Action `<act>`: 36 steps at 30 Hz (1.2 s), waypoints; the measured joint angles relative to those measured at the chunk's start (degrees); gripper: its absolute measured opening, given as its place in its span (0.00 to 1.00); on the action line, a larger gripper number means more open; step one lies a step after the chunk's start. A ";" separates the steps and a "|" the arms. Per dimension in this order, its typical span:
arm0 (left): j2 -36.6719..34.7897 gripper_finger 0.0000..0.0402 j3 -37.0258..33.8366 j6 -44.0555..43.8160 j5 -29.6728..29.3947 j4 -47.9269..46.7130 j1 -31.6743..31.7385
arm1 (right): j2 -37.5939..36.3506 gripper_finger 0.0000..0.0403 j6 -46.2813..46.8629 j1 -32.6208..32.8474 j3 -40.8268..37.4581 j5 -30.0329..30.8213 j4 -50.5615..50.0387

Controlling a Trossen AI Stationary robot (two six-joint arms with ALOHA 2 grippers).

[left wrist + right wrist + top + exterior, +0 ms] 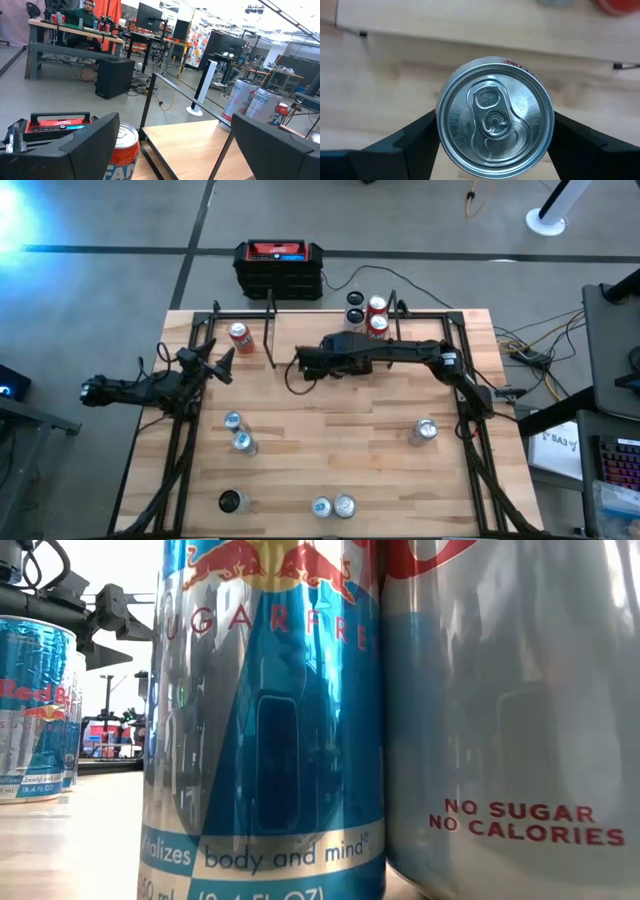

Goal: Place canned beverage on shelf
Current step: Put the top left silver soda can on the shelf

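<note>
**Around the work area: box, cables and a busy room**

A light wood plank surface [330,430] fills the middle. On the grey floor just past its far edge, left of centre, sits a black box with a red top [279,267], with a black cable [345,280] trailing right from it. A white round stand base [546,221] is at the far right. A dark keyboard [612,460] lies off to the right. In the room beyond, a person [85,12] sits at a long desk [65,32], a black cabinet [115,77] nearby.
</note>
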 joint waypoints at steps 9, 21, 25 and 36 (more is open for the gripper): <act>0.00 0.92 0.00 -0.01 0.00 0.00 -0.01 | 1.34 0.74 -0.64 -5.99 0.00 -0.24 4.25; 0.00 0.92 0.00 -0.01 0.00 0.02 0.00 | 1.47 0.74 -6.08 -8.80 0.02 0.47 7.29; 0.00 0.92 0.00 0.00 0.00 0.01 -0.01 | 1.78 0.74 -9.02 -8.86 0.02 0.70 8.16; 0.01 0.92 0.00 -0.01 0.00 0.01 -0.01 | 1.87 0.78 -10.10 -8.85 0.00 3.26 9.41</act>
